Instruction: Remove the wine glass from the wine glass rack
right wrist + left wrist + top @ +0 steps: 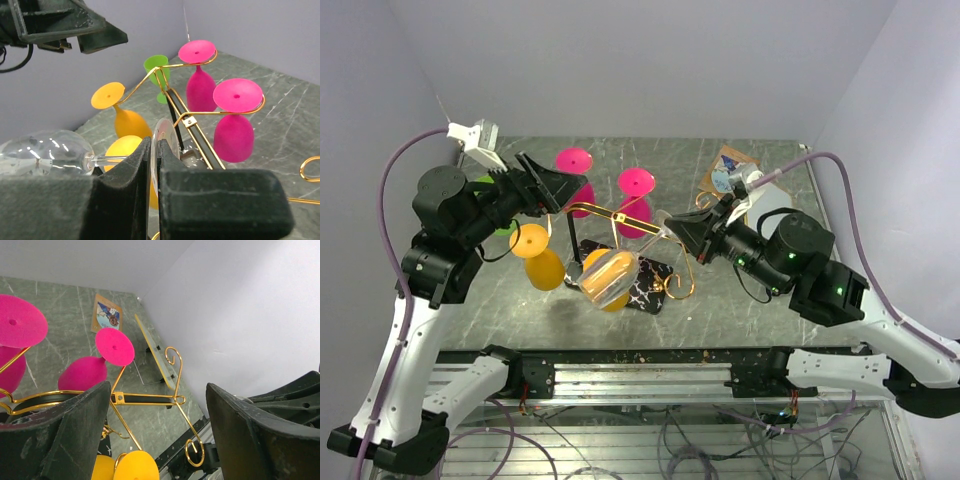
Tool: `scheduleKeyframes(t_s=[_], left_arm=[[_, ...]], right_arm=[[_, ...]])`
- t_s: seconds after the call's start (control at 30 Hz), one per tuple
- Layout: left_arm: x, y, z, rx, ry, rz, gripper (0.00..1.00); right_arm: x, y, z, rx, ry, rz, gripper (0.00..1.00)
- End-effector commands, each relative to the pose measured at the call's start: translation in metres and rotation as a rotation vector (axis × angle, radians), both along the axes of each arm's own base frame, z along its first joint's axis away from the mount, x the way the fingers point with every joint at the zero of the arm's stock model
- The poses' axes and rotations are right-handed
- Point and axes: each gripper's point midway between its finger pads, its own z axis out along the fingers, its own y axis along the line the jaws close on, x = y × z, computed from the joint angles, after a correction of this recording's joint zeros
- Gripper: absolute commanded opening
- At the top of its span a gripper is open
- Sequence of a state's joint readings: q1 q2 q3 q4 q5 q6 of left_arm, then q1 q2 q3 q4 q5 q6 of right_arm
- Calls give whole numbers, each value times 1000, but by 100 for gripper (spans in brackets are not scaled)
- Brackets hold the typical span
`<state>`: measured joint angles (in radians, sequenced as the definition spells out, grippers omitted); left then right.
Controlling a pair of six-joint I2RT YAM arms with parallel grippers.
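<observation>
Near the wine glass rack's (610, 213) right end, right claw (155, 150) clamps the clear wine glass (42, 152) by its foot. Left claw (157, 390) gapes wide above a gold arm (145, 399).

1. The wine glass rack (620, 215) stands mid-table (740, 300), with its base (650, 290) flat on the surface.
2. Two hanging glasses sit at its far side, one to the left (578, 180) and one to the right (637, 190).
3. A third glass (538, 255) hangs at the near left (a fourth sits behind my left arm, mostly hidden).
4. The wine glass (608, 277) lies tilted above the base. Its stem end is between the right gripper (670, 230) fingers, and I cannot tell whether its foot touches a rack arm.
5. The left gripper (552, 190) is at the rack's left, beside its upper arm.
6. A packet (725, 170) lies at the far right of the table.
</observation>
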<state>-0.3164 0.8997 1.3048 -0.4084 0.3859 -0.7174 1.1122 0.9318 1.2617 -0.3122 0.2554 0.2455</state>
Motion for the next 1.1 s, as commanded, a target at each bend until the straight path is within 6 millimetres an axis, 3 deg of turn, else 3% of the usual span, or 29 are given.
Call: scheduleKeyframes(t_s=[0.0,0.17,0.33,0.5,0.77,1.07], left_arm=[[-12,3,24,-29,-59,5,88],[-18,9,35,-28,-76,28,88],[-21,13,40,-47,-75,46,89],[-20,8,42,-97,-50,27,90],[-15,-1,18,-94,65,-7,88],[-24,-5,31,-120,5,-57,88]], right_arm=[[0,-12,33,199,35,-49,0],[20,-41,38,303,78,-240,0],[42,-63,29,341,129,-446,0],[50,-59,16,382,198,-500,0],[54,-43,13,399,205,-473,0],[57,-38,16,399,164,-464,0]])
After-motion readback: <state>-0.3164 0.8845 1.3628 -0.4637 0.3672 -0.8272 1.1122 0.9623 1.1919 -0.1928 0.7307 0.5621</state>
